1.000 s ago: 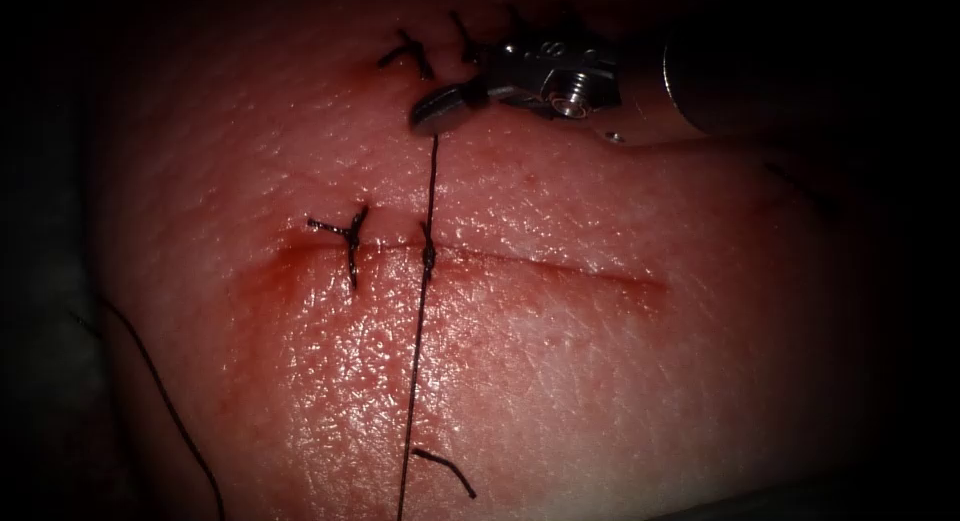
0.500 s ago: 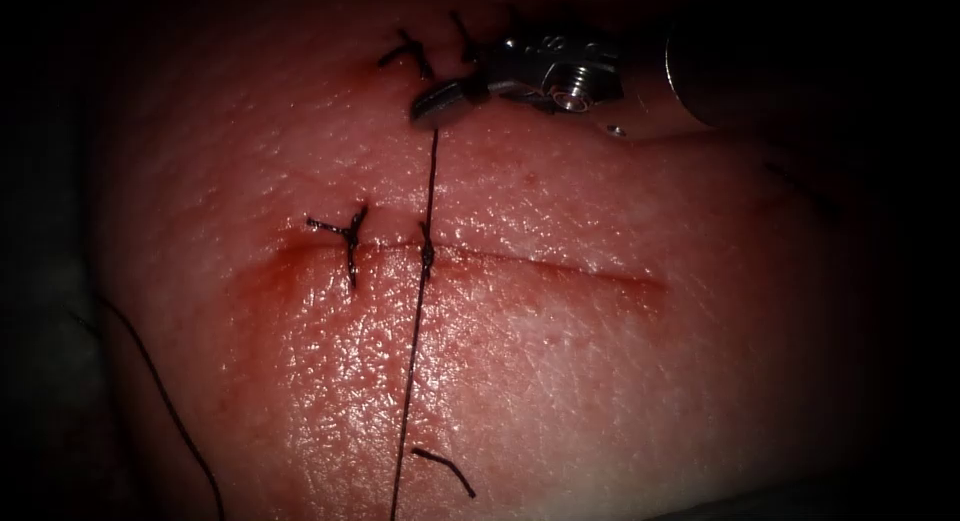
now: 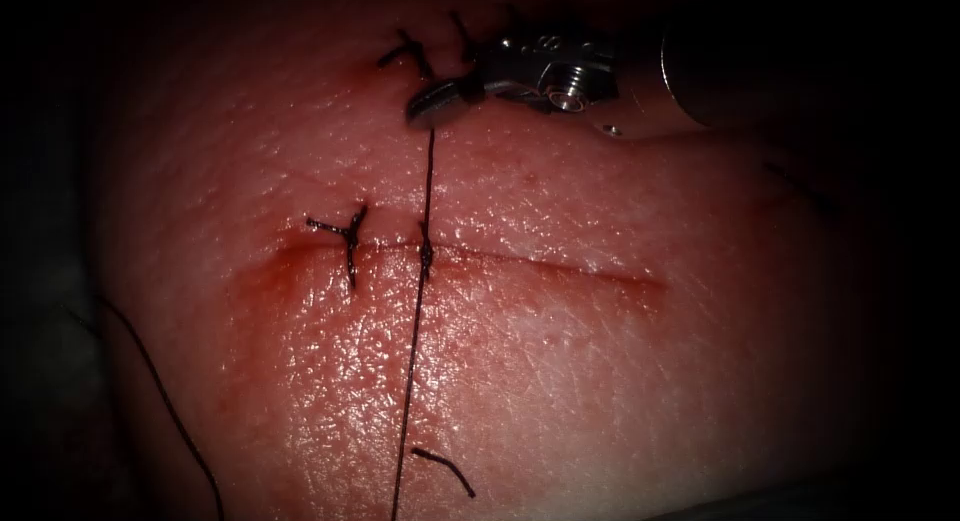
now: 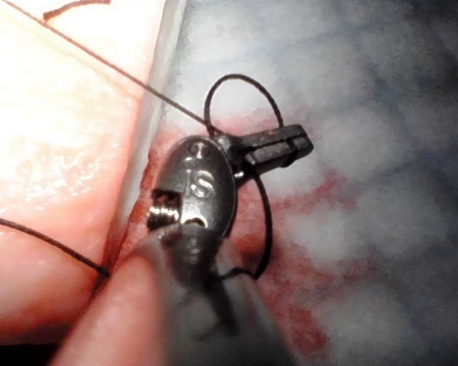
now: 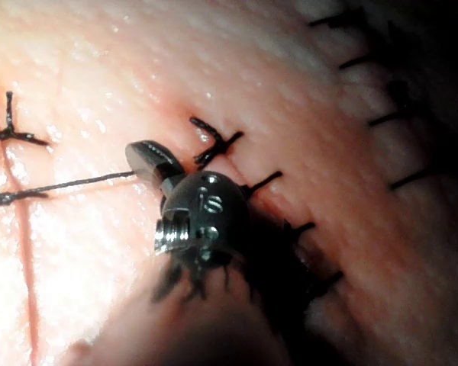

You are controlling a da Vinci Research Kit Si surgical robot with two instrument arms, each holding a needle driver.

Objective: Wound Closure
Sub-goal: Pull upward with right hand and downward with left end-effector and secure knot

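A surgical training bench is showing here: a slab of tissue [image 3: 600, 381] is lying under a close light, carrying a straight cut [image 3: 540, 266] with knotted stitches [image 3: 348, 239], while a wristed steel needle driver [image 3: 435, 103] is working over it and stained cloth [image 4: 382, 252] is lying alongside.

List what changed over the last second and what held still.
Little changed: the right tool, shut on the thread, crept slightly up and left, and the thread's lower run shifted a little left. The knot at the cut, the finished stitch and the cut ends stayed put.
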